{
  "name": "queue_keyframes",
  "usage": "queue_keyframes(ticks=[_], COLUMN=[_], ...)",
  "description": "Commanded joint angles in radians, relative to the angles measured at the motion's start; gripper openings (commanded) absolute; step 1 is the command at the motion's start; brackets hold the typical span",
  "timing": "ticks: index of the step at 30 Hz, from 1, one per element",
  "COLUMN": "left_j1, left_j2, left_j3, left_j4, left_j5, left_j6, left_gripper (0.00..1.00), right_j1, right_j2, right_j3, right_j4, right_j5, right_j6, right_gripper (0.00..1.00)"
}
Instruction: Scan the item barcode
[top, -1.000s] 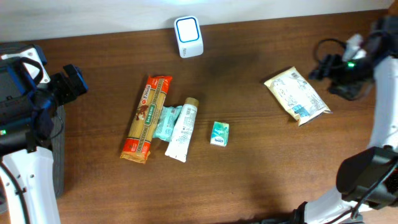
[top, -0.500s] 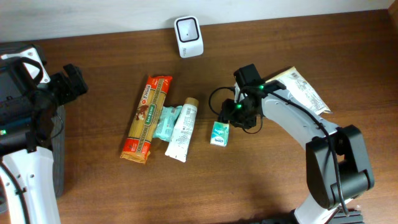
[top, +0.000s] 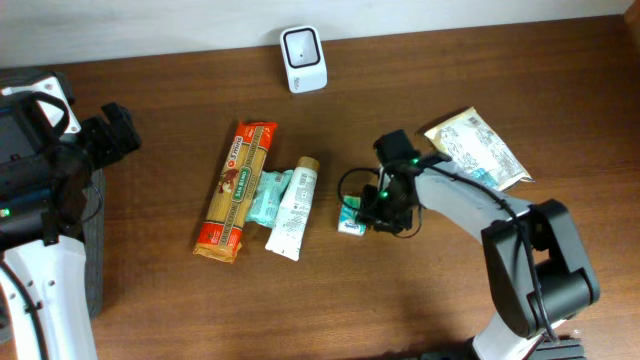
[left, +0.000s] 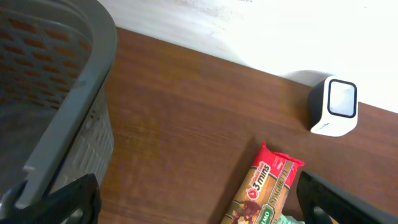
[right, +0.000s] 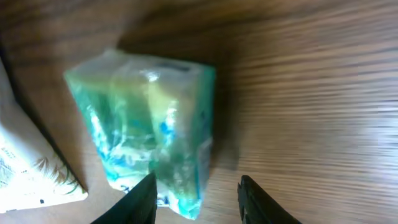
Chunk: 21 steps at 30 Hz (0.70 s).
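Teal tissue pack (right: 146, 118) lay on the table (top: 420, 290) near the white tube (top: 293, 205), right gripper (right: 196, 199) parted astride its corner, left gripper (left: 199, 199) gaping empty; an off-centre pinch risked squirting it away.

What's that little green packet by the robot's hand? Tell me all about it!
The small green packet is a soft, blue-green and white pack in shiny clear wrap, a bit crinkled. It lies flat on the brown wooden table, right of the white tube, not touching it. The right pincer is over its edge, open.
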Motion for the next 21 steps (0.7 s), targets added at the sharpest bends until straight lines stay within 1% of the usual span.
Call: queue_keyframes(ticks=[1,4,8,11,12,14,16,17,18,20,21], left_j1=[0.003,0.003,0.003,0.003,0.003,0.003,0.003,0.003,0.003,0.003,0.003], left_j2=[-0.005,-0.005,-0.005,-0.005,-0.005,-0.005,-0.005,-0.005,-0.005,-0.005,-0.005], left_j3=[0.003,0.003,0.003,0.003,0.003,0.003,0.003,0.003,0.003,0.003,0.003], left_j4=[0.003,0.003,0.003,0.003,0.003,0.003,0.003,0.003,0.003,0.003,0.003], left_j5=[0.01,0.01,0.01,0.01,0.01,0.01,0.01,0.01,0.01,0.01,0.01], left_j6=[0.019,0.019,0.019,0.019,0.019,0.019,0.019,0.019,0.019,0.019,0.019], left_gripper=[0.99,0.99,0.99,0.99,0.99,0.99,0.99,0.99,0.99,0.99,0.99], right_j1=[0.052,0.076,0.076,0.075,0.064,0.031,-0.008,-0.024,-0.029,-0.019,0.007], right_j2=[-0.008,-0.008,-0.009,-0.014,-0.018,-0.02,-0.02,-0.019,-0.011,0.006,0.029], right_j3=[-0.009,-0.009,0.003,0.038,0.055,0.095,0.138,0.142,0.142,0.142,0.142], right_j4=[0.04,0.112,0.137,0.133,0.12,0.103,0.121,0.171,0.205,0.227,0.241], right_j5=[-0.012,-0.044,-0.045,-0.038,-0.008,0.013,0.027,0.027,0.025,0.005,-0.039], right_j6=[0.046,0.045,0.033,-0.019,-0.028,-0.106,-0.252,-0.348,-0.42,-0.482,-0.563], right_gripper=[0.33,0.25,0.25,0.25,0.25,0.26,0.34,0.44,0.45,0.48,0.49])
